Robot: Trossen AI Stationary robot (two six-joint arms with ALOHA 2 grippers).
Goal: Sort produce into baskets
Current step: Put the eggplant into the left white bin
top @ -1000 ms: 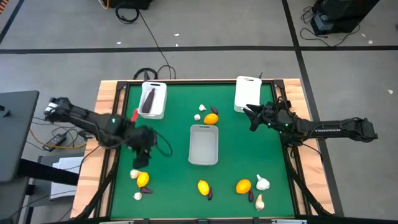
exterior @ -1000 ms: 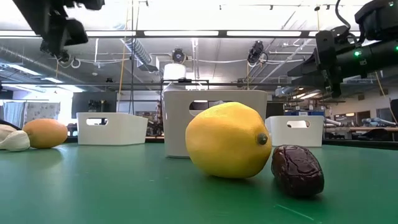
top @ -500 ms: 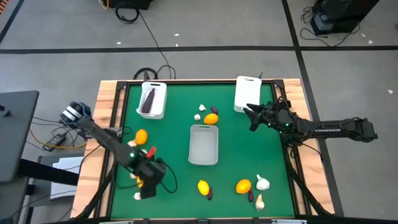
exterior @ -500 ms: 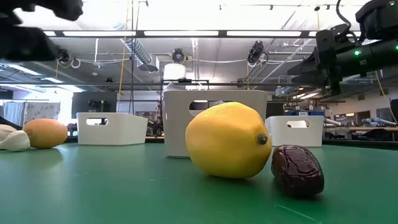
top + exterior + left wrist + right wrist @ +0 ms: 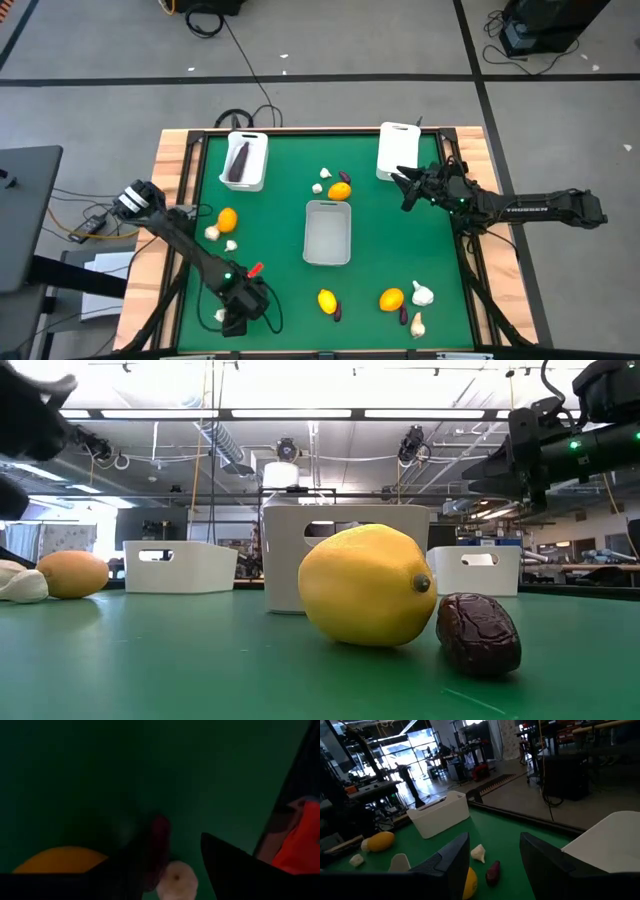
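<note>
My left gripper (image 5: 231,318) hangs open, pointing steeply down over the near-left cluster of produce. In its wrist view a garlic bulb (image 5: 176,879) lies on the mat between its fingers, with a dark purple piece (image 5: 158,832) just beyond and a yellow fruit (image 5: 60,861) beside them. My right gripper (image 5: 404,190) waits open and level by the far-right basket (image 5: 398,150). A second basket (image 5: 246,160) at the far left holds a purple piece; a third basket (image 5: 327,232) stands mid-table.
Loose produce lies about: an orange fruit (image 5: 227,218) with two garlic bulbs at the left, a small group (image 5: 340,190) beyond the middle basket, a lemon (image 5: 327,299) with a purple piece at the near edge, and more fruit and garlic (image 5: 391,298) near right.
My left gripper has swung toward the table's near edge and gone down, tipping to point more steeply at the mat. It now stands over the near-left produce. The orange fruit and garlic bulbs that the arm covered at the left now show.
</note>
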